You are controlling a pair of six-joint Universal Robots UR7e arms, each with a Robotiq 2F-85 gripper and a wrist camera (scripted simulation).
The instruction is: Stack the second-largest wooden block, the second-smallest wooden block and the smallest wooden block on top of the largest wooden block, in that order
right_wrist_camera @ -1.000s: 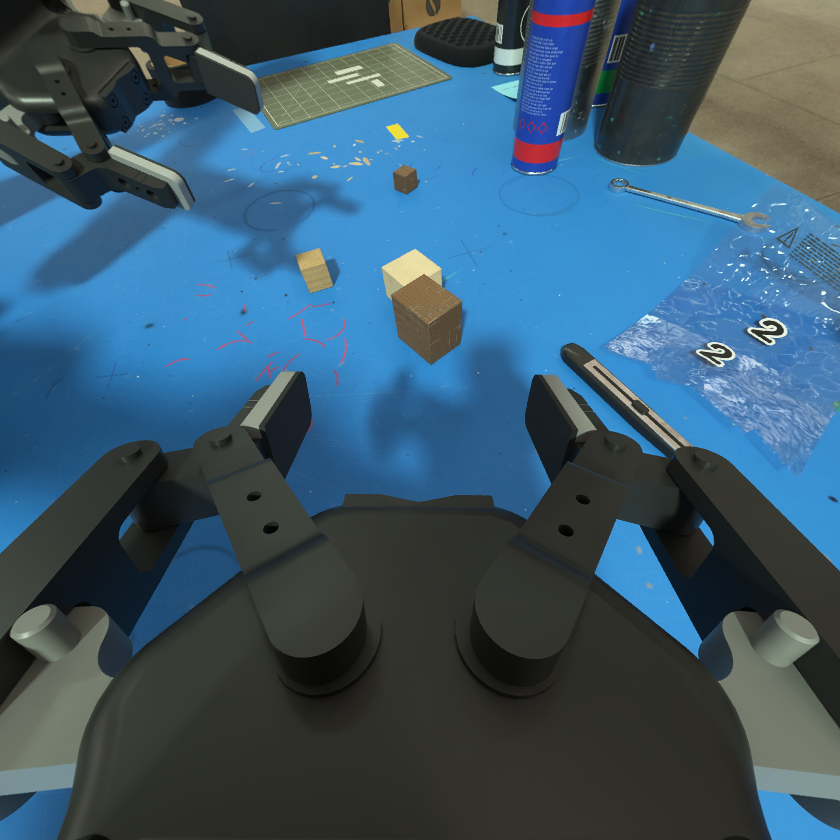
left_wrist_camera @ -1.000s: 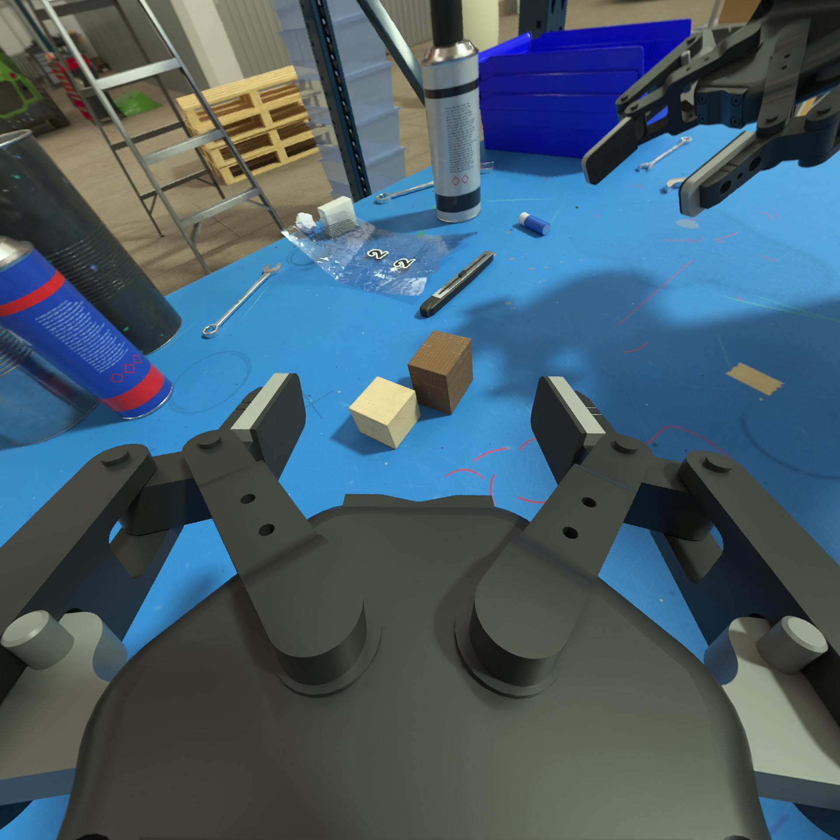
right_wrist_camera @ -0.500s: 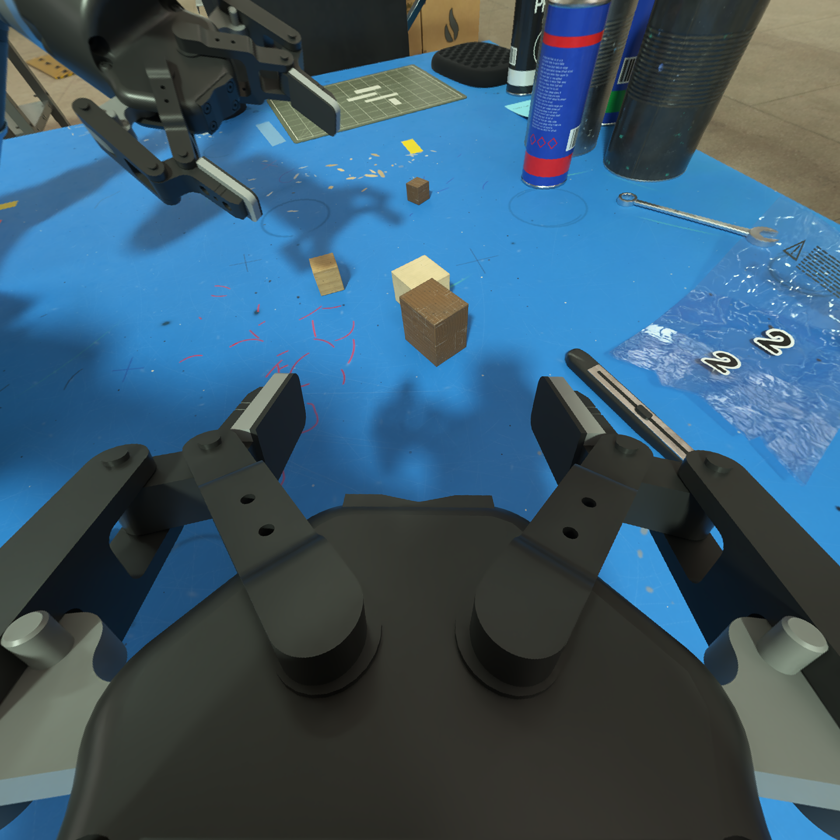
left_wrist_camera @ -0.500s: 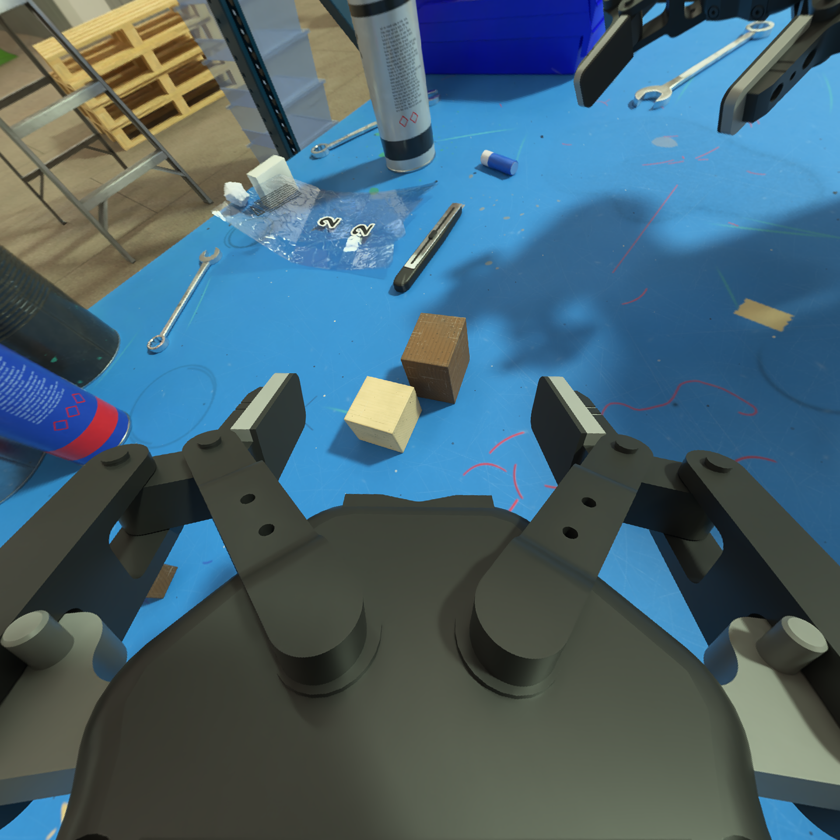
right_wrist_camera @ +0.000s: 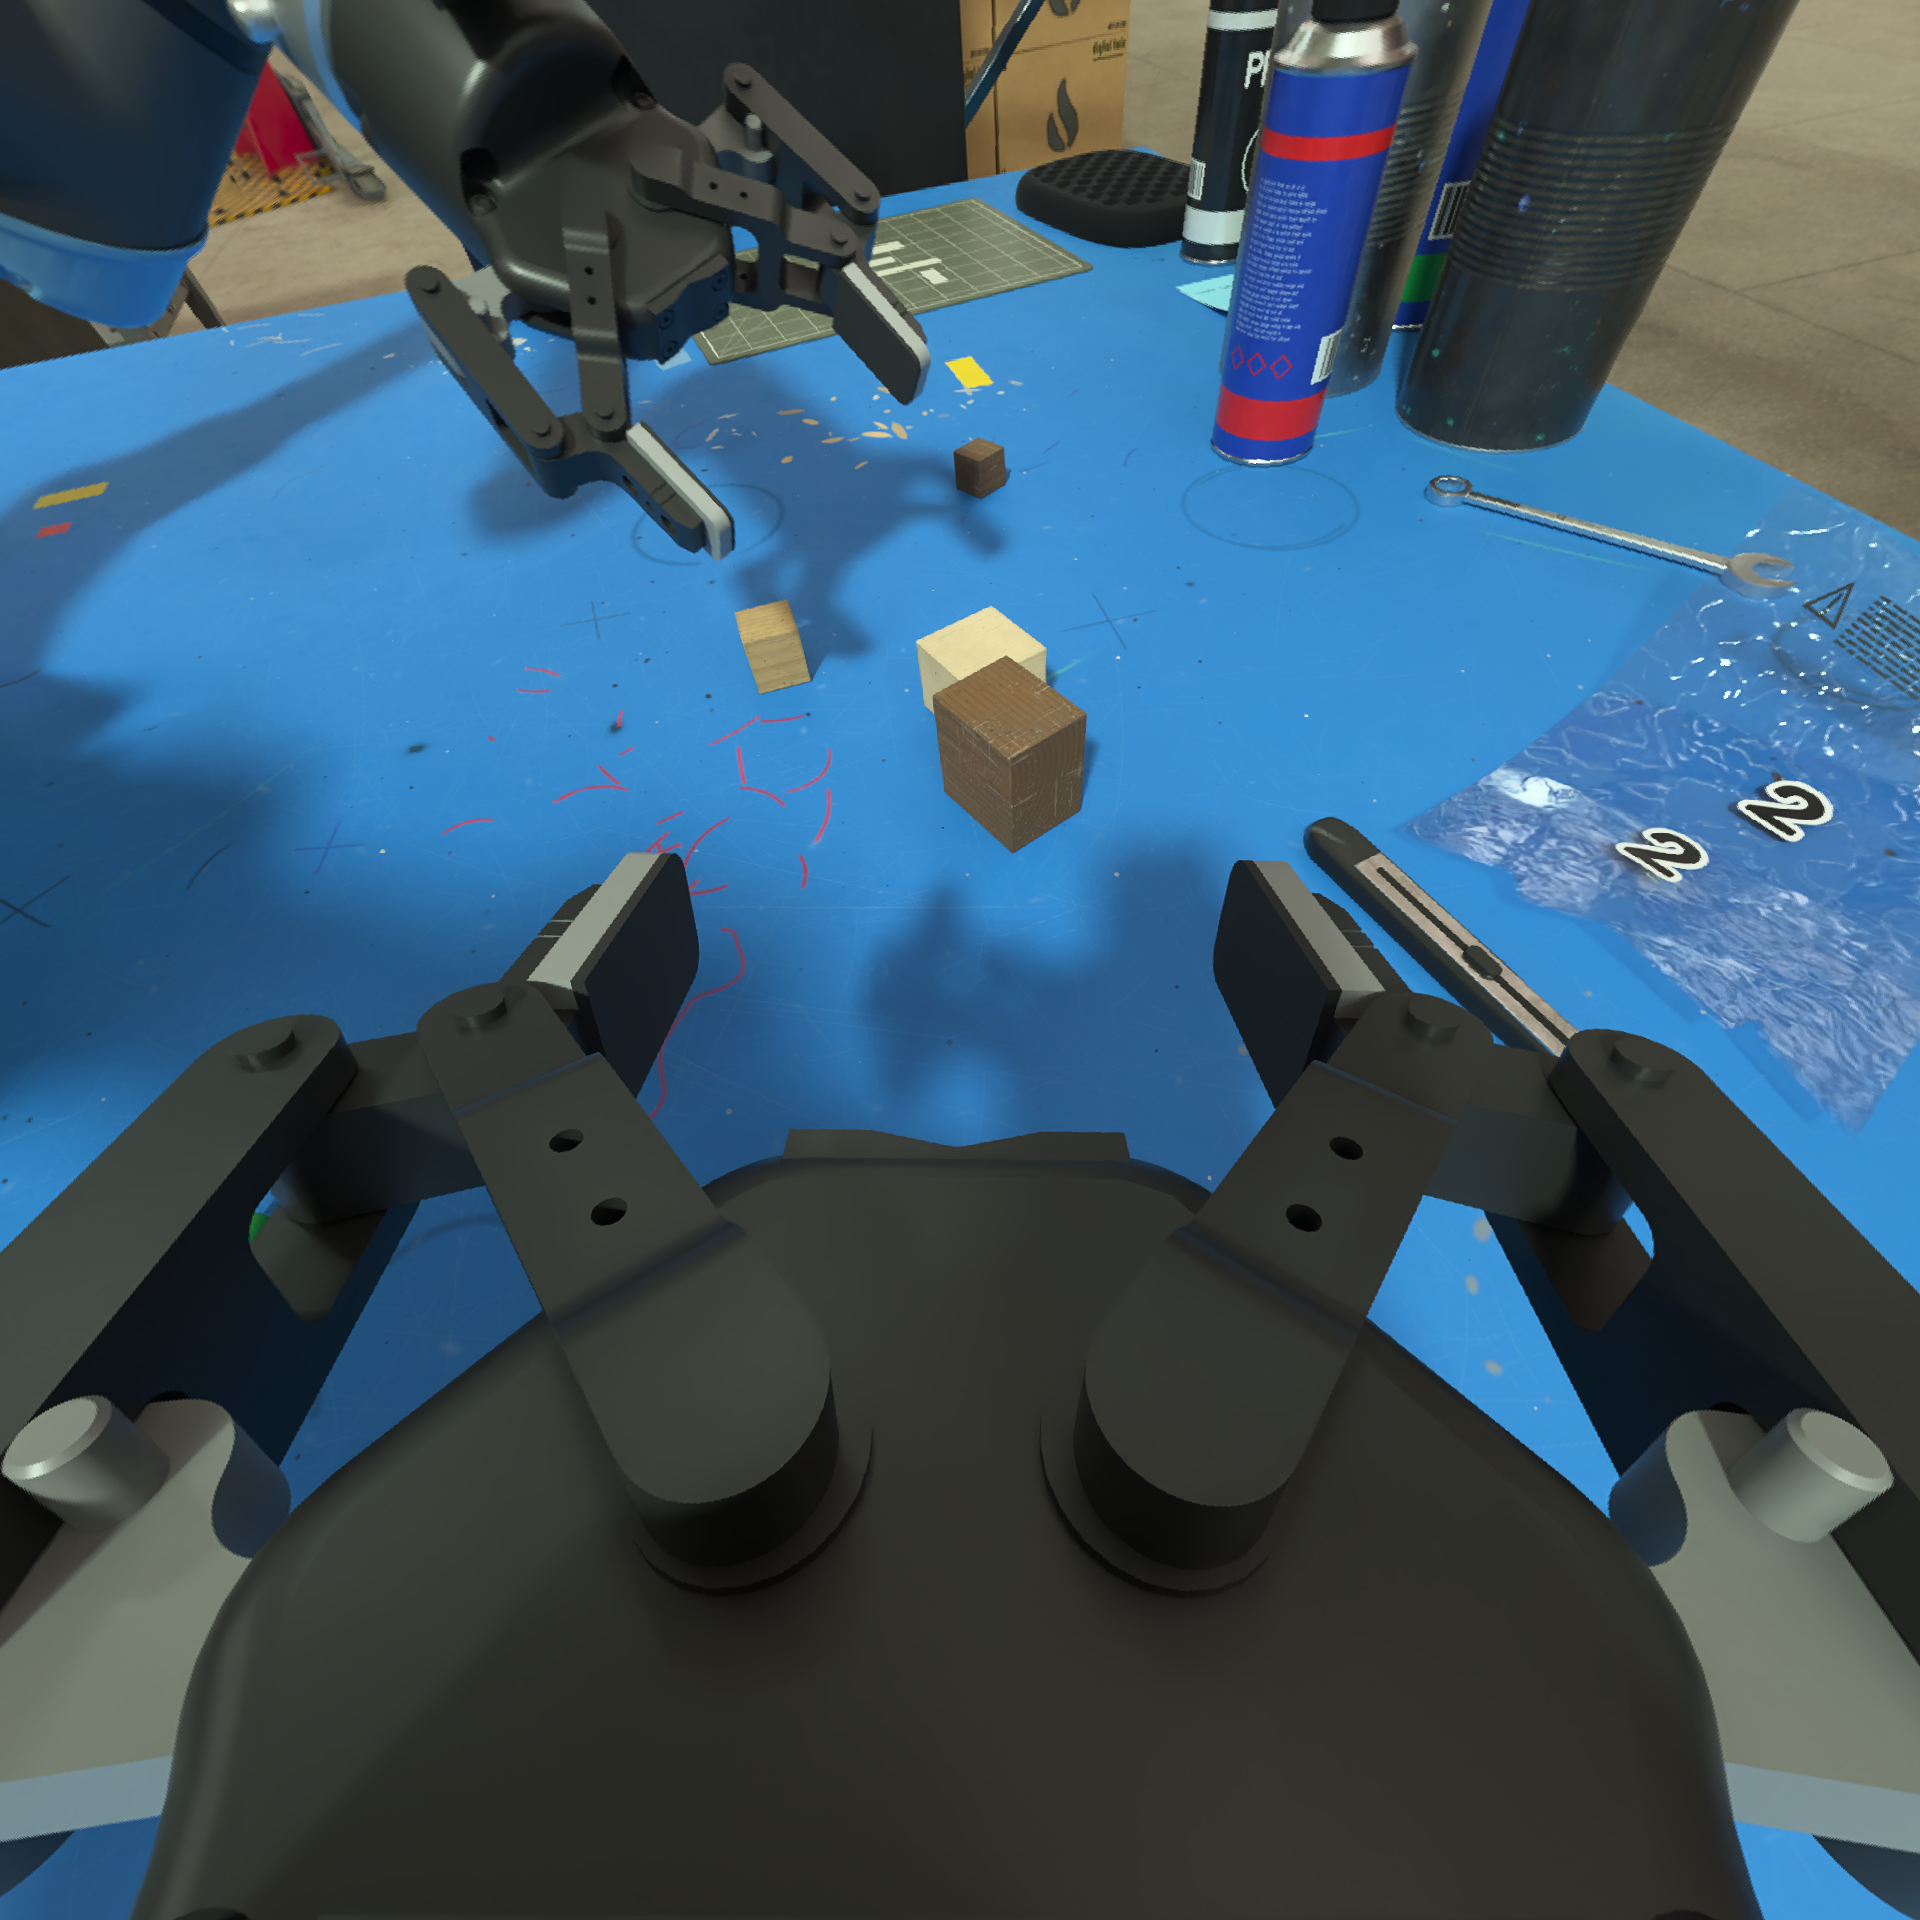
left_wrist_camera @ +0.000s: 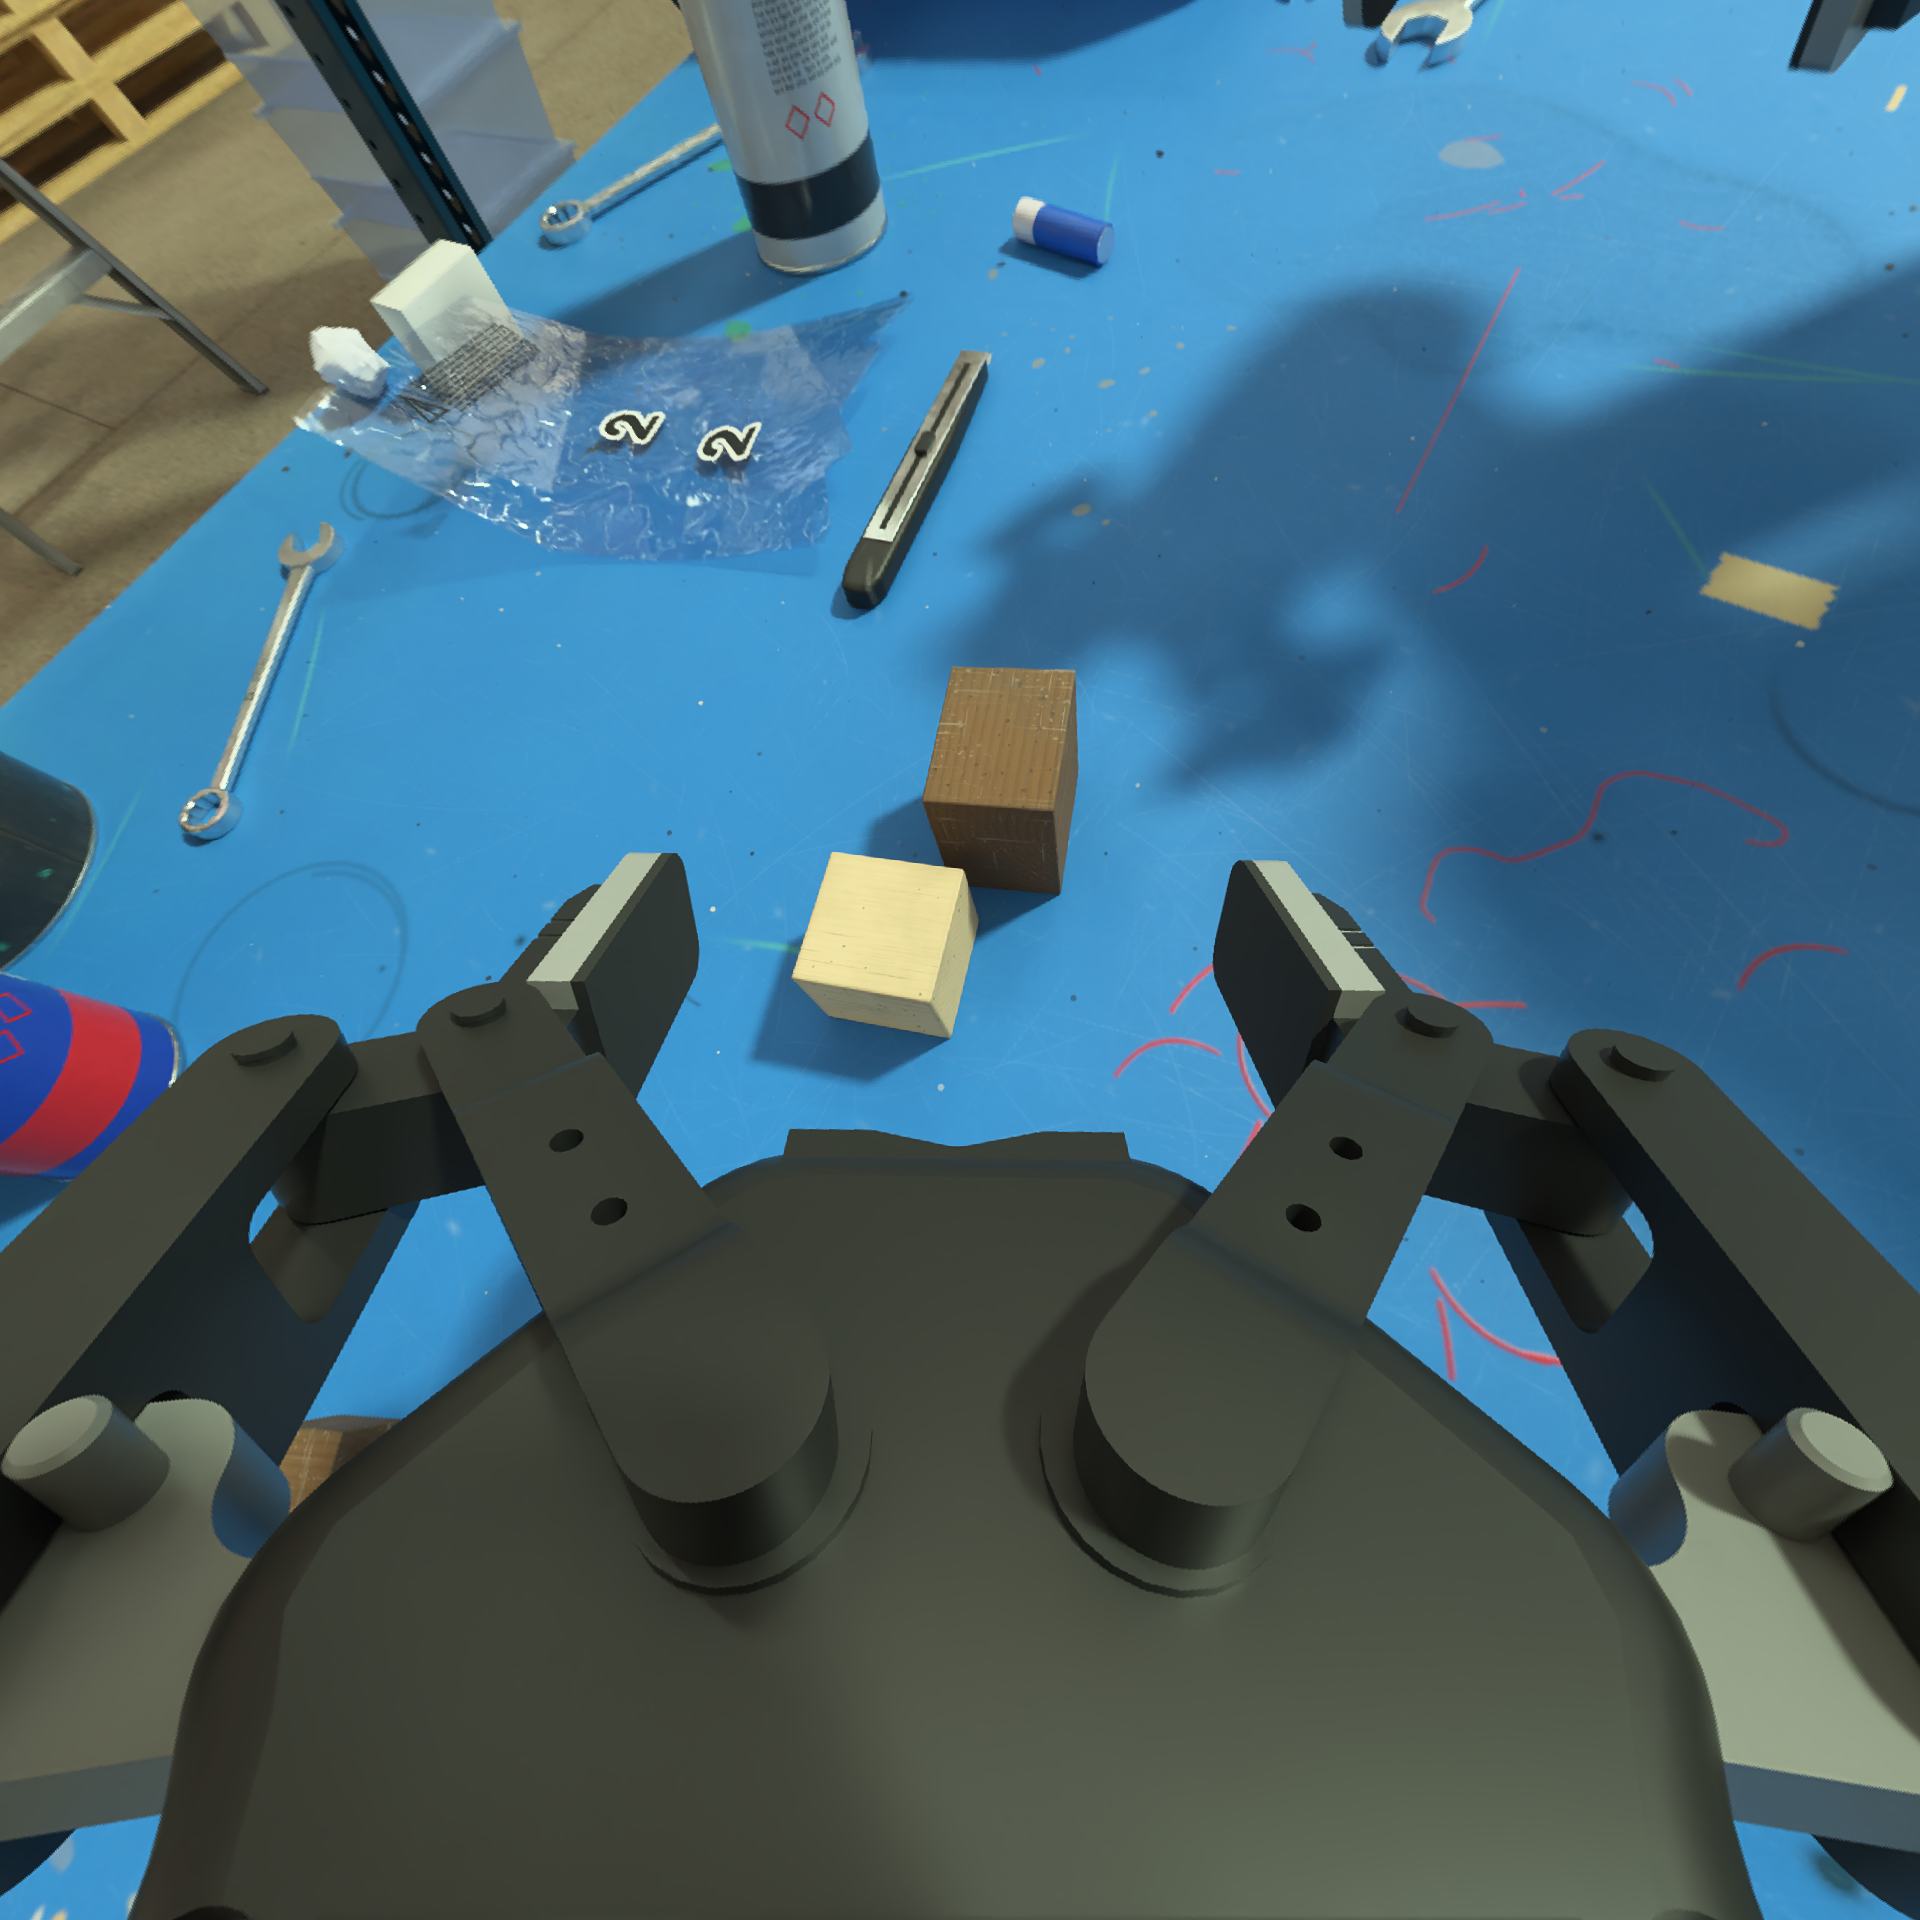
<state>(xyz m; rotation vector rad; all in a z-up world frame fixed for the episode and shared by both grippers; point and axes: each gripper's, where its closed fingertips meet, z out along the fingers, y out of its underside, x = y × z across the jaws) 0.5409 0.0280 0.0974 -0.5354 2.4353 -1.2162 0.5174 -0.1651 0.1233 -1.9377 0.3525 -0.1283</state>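
Four wooden blocks lie on the blue table. The largest, dark brown block touches the pale block behind it. A smaller tan block lies to their left, and the tiny dark block lies farther back. In the left wrist view the pale block sits just ahead of my open, empty left gripper, with the brown block beyond. My left gripper hovers above the tan and tiny blocks. My right gripper is open and empty, short of the brown block.
A utility knife and a clear plastic bag lie right of the blocks. Spray cans and a dark cylinder stand at the back, with a wrench nearby. A white can and glue stick are in the left wrist view.
My left gripper has moved, but the pale block still sits just ahead of its fingertips. Both grippers stay open. The right gripper has barely shifted.
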